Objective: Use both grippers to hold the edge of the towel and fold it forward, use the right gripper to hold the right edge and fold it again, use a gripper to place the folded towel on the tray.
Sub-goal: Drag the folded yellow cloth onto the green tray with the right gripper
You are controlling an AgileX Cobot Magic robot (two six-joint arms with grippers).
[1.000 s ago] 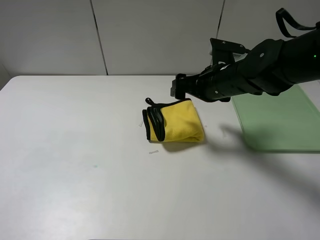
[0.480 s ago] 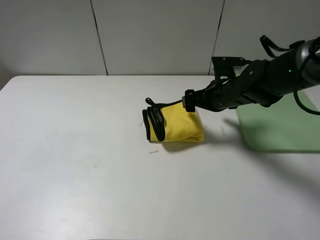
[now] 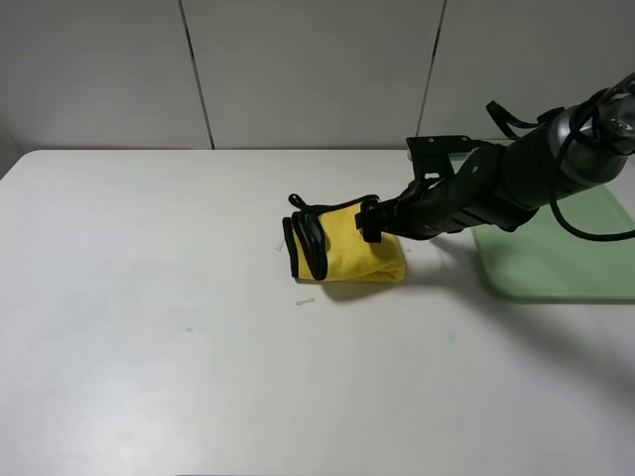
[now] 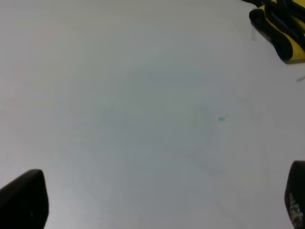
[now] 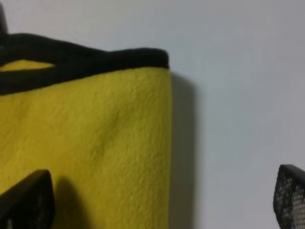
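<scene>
You are hovering your right gripper (image 3: pixel 365 220), jaws wide, over the folded towel (image 3: pixel 349 254), needing to grasp it for the tray (image 3: pixel 556 260).

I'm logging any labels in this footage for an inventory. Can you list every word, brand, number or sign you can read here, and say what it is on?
No text can be read in any view.
The towel, the tray and the right gripper show no lettering.
A small scrap lies on the table in front of the towel; it may carry print, but it is too small and blurred to read.
</scene>
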